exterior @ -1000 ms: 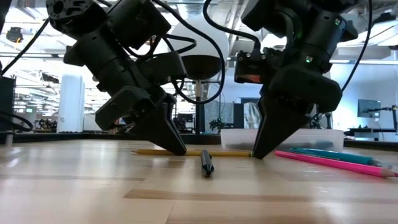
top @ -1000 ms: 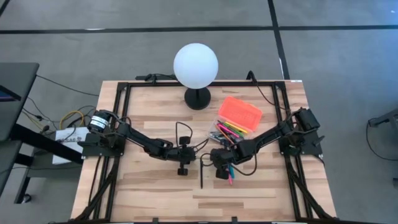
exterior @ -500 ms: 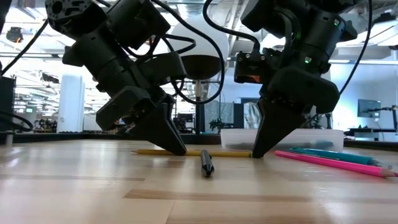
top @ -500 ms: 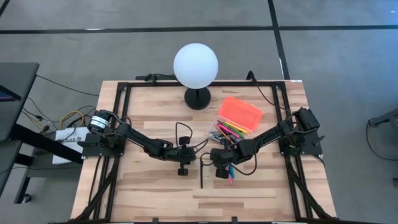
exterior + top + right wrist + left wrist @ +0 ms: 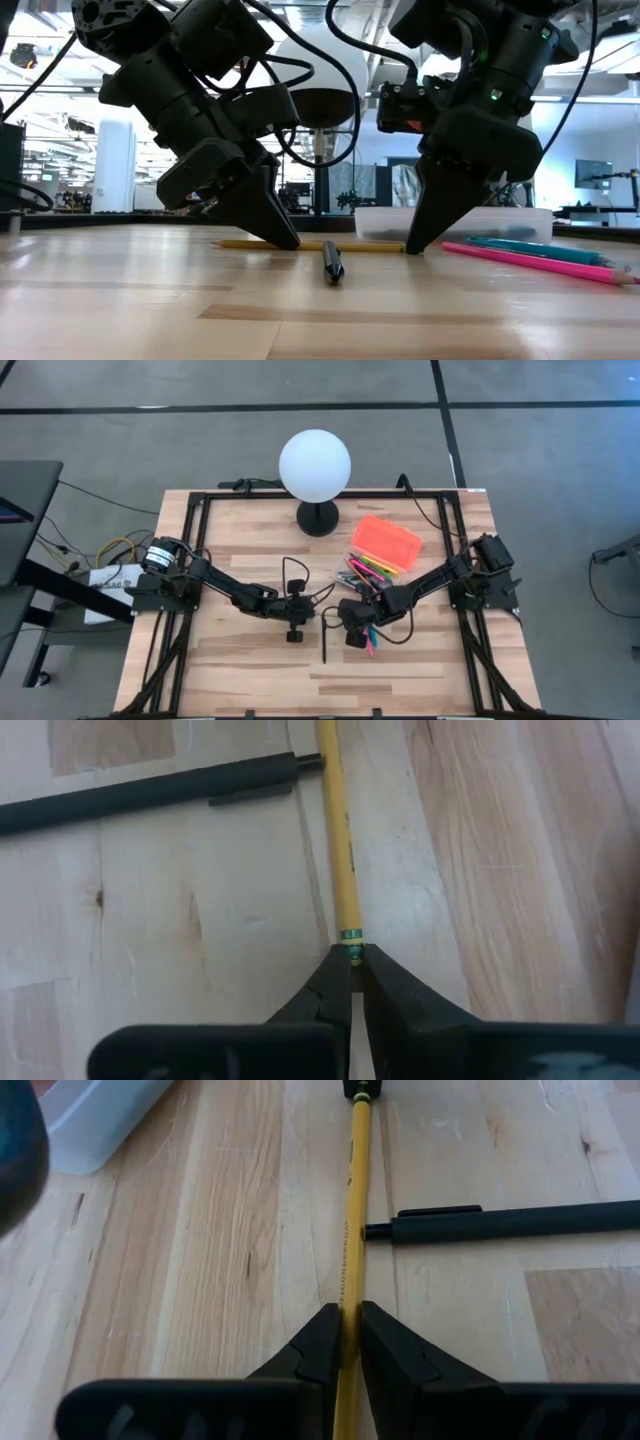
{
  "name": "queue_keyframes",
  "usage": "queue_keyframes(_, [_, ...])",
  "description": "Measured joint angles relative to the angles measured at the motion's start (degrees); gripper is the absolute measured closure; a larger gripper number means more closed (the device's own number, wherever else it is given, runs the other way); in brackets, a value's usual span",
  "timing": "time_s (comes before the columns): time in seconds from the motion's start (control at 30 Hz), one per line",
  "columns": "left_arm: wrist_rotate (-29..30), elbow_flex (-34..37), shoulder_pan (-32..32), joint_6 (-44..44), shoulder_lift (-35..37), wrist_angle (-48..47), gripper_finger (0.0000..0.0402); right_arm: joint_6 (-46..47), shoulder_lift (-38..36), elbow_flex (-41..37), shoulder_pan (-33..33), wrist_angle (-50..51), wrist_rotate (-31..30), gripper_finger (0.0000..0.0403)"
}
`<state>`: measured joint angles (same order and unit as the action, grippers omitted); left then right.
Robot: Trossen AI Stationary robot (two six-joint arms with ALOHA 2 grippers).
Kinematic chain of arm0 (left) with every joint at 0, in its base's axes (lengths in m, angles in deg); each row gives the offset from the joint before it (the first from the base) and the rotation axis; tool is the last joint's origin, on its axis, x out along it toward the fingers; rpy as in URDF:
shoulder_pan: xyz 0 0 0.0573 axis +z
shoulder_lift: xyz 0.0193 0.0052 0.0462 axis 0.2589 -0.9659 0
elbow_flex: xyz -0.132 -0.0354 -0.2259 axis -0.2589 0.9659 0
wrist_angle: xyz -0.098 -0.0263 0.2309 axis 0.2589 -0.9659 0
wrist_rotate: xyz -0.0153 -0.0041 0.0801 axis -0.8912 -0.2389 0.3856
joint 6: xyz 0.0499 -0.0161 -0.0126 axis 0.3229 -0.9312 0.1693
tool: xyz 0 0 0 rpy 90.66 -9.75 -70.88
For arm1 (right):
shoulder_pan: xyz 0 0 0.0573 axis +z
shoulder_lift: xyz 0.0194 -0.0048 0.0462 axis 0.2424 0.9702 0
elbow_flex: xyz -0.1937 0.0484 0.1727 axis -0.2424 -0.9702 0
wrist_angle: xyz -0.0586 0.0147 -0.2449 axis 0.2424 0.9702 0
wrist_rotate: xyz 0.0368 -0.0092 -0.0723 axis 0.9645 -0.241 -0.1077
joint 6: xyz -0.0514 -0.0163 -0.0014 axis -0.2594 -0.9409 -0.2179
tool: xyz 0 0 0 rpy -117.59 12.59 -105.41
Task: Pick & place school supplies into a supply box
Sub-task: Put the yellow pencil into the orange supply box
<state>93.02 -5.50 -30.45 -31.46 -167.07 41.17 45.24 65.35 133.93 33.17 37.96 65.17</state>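
You've got both grippers on one yellow pencil (image 5: 351,1230): left gripper (image 5: 343,1342) and right gripper (image 5: 353,978) fingers clenched, the left partway along the shaft, the right on an end. One black pen (image 5: 332,263) lies just beside it on the surface (image 5: 250,660), near the supply box (image 5: 385,545).

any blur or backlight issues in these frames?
Low view: bright room behind leaves both grippers as dark silhouettes; black pen sharp, pink marker soft. Left wrist view: yellow pencil crisp, clear box corner blurred. Right wrist view: even light, no glare. High view: white lamp nearly blown out.
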Motion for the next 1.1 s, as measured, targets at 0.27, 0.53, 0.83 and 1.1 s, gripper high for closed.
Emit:
queue_keyframes(0.27, [0.4,0.0,0.0,0.0,0.0,0.0,0.0368,0.1,0.1,2.2,0.8,2.7,-1.0,0.0402])
queue_keyframes(0.53, [0.7,-0.3,0.1,-0.4,-0.1,-0.2,0.0367,-0.2,0.1,4.2,1.7,6.1,-1.6,0.0401])
queue_keyframes(0.83, [0.5,-3.0,0.1,2.5,-0.3,-2.5,0.0367,0.0,0.0,4.6,2.9,6.7,-1.6,0.0401])
queue_keyframes(1.1, [-0.3,-3.1,0.8,2.8,-0.3,-4.3,0.0393,0.4,0.0,4.6,2.8,7.1,-1.7,0.0402])
